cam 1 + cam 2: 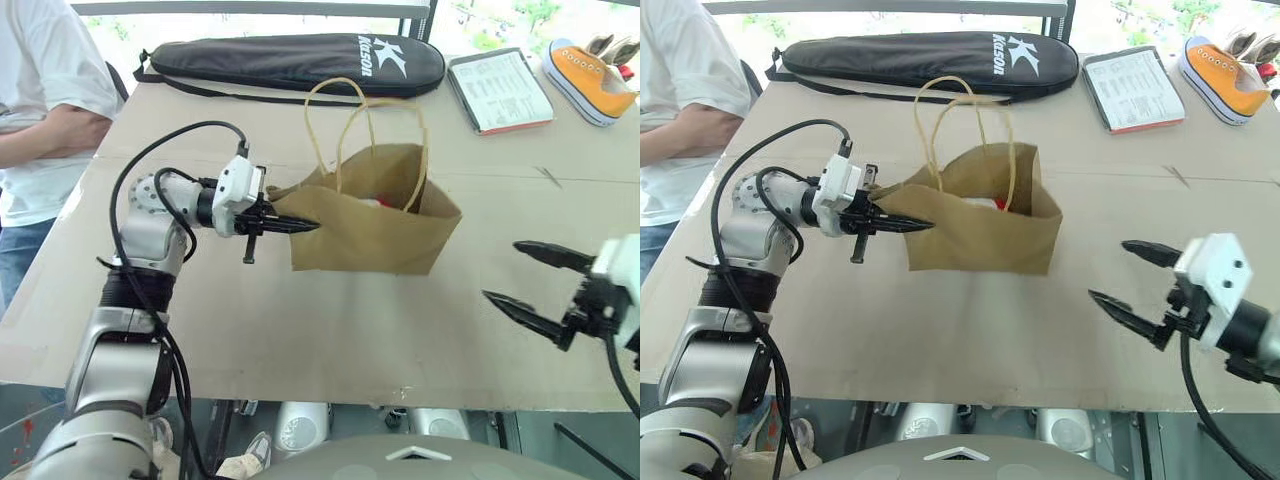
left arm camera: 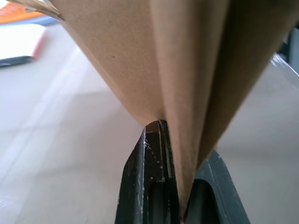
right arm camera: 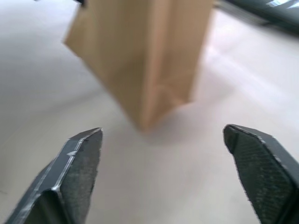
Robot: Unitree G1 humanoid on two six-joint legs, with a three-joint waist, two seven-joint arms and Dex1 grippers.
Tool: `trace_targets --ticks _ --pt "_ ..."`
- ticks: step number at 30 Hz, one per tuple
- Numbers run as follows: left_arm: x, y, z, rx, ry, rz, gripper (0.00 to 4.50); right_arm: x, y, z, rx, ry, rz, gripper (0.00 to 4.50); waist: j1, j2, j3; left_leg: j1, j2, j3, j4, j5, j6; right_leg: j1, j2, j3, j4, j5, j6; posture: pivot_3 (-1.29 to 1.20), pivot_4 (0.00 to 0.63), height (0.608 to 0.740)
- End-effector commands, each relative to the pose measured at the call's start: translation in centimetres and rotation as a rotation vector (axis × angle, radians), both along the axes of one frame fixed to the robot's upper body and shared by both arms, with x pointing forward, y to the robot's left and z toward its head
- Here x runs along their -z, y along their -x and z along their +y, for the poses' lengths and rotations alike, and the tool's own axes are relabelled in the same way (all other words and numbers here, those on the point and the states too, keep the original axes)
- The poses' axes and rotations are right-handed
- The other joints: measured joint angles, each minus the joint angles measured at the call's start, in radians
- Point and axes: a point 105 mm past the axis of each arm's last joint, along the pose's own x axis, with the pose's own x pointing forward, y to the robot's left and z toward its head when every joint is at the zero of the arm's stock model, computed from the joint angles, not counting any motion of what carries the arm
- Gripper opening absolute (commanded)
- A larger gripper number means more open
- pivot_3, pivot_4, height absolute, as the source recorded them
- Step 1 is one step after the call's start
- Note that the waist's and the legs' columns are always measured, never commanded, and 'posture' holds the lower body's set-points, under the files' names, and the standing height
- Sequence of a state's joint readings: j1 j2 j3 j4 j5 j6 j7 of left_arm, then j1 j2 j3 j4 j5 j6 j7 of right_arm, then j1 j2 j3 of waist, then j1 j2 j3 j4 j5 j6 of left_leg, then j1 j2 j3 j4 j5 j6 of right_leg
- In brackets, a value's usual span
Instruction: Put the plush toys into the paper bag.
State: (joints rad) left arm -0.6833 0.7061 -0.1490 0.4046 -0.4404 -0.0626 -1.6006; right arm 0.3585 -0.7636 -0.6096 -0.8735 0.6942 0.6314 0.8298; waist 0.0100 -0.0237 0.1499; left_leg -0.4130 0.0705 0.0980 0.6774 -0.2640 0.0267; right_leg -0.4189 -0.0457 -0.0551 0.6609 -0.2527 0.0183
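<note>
The tan surface (image 1: 300, 340) carried everything, with a person in a white shirt (image 1: 45, 90) standing at its far left edge. Along the far side lay a long black racket case (image 1: 290, 60), and to its right a clipboard with a printed sheet (image 1: 500, 90), then an orange canvas sneaker (image 1: 590, 80) at the far right corner.

The paper bag (image 1: 375, 225) stood upright near the middle of the surface, mouth open, its two cord handles (image 1: 345, 120) looping up above the rim. Inside the mouth a bit of white and red (image 1: 375, 203) showed, part of one of the plush toys; the rest lay hidden by the bag's walls.

The left pincer (image 1: 300, 225) pointed sideways at the bag's left edge and was clamped on the paper there, the wrist view showing a fold of brown paper pinched between its black fingers (image 2: 149, 182).

The right pincer (image 1: 528, 282) hung over bare surface well to the right of the bag, nearer the robot, its jaws spread wide and holding nothing. Nothing stood between it and the bag.
</note>
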Motion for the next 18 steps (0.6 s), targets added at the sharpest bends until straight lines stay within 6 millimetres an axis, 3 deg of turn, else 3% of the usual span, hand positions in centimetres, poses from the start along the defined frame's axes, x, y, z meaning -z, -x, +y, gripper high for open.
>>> trace_targets --ticks 1,7,11,14,18 --pt "-0.5 -0.4 -0.4 0.042 -0.007 -0.029 0.0 -1.0 0.2 0.7 -0.018 0.01 -0.092 4.11 0.0 0.0 0.0 0.0 0.0 -0.001 0.0 0.0 0.0 0.0 0.0 0.0 0.0 0.0 0.0 0.0 0.15 0.74" --pt "0.3 -0.3 -0.8 0.08 -0.023 -0.045 0.0 -0.1 0.1 3.5 -0.106 -0.082 -0.035 4.11 0.004 0.0 0.0 -0.001 0.0 -0.002 0.003 0.0 0.0 0.0 0.0 0.0 0.001 0.0 0.0 0.0 0.15 0.74" --pt "0.1 1.2 -1.6 0.163 -0.015 -0.086 0.0 0.5 -2.2 5.8 -0.159 -0.147 -0.015 4.11 -0.002 -0.001 0.0 -0.001 0.001 -0.002 0.006 0.0 0.001 0.001 0.001 0.0 0.001 0.0 0.0 0.0 0.15 0.74" --pt "0.5 2.8 -1.6 0.226 -0.049 -0.119 0.0 0.7 -4.4 6.2 -0.168 -0.138 -0.027 4.11 0.001 -0.001 0.0 -0.001 0.001 -0.002 0.006 -0.001 0.001 0.001 0.0 0.0 0.001 0.0 0.0 0.0 0.15 0.74" --pt "0.6 3.6 -1.6 0.247 -0.036 -0.117 0.0 0.7 -4.9 6.7 -0.247 -0.136 -0.012 4.11 0.006 -0.001 0.0 -0.001 0.001 -0.002 0.006 -0.001 0.002 0.001 0.0 0.0 0.001 0.0 0.0 0.0 0.15 0.74"
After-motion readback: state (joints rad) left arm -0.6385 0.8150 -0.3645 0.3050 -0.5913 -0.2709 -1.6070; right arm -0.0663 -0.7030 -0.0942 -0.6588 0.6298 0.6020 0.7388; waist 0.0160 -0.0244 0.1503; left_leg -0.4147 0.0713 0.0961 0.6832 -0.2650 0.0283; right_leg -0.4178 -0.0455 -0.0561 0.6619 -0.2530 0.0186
